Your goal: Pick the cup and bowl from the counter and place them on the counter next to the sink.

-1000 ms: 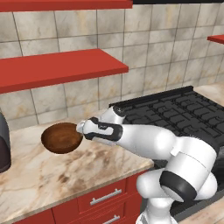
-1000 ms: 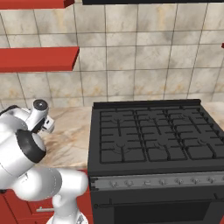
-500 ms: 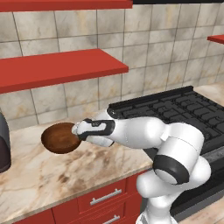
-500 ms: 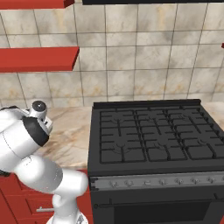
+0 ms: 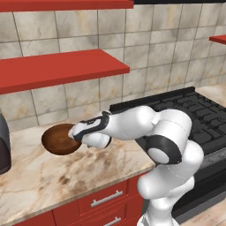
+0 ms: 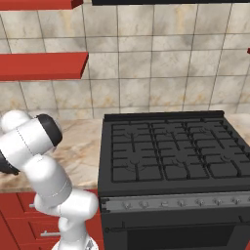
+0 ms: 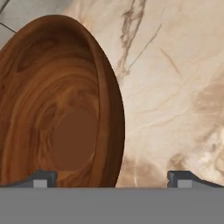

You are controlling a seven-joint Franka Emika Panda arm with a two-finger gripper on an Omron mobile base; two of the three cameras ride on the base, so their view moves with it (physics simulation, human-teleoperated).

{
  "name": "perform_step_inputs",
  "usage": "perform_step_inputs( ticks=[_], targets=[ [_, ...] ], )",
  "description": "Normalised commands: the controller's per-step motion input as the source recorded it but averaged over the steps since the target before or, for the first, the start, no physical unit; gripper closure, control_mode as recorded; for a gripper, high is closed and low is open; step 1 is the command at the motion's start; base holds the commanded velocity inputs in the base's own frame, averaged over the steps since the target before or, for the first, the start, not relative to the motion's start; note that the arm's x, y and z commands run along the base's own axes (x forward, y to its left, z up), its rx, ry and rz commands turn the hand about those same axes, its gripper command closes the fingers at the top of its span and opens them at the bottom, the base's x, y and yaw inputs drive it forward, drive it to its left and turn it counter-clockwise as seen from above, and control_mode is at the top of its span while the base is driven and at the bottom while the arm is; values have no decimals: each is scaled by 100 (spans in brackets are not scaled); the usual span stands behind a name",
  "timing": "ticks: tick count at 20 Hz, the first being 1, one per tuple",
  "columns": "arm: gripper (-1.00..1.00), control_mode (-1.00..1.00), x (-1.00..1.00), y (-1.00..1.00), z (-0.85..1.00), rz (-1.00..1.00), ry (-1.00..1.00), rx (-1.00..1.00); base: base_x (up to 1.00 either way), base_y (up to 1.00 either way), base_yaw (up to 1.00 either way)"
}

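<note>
I'm down low over the counter (image 5: 57,176) with my gripper (image 7: 113,177) spread as wide as it goes and holding nothing, and the rim of the wooden bowl (image 7: 57,105) runs right up between my two fingertips (image 7: 43,178). The bowl sits on the marble to the left of the stove (image 6: 171,151), below the red shelf (image 5: 57,68), and my hand is right at its near edge. To do this well, I judge I want one finger inside the wall and one outside, sunk deep enough that the thin rim can't slip, then a square squeeze before any lift. Counting up: one bowl, one stove, one dark appliance (image 5: 3,145) at the far left, and two drawer handles (image 5: 106,198) below.
</note>
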Motion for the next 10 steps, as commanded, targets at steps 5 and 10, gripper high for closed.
perform_step_inputs(
  ticks=[5,10],
  targets=[
    [-100,-100,28,16,-16,0,7,0,0,0,0],
    [-100,-100,7,6,-2,0,1,0,0,0,0]
  ],
)
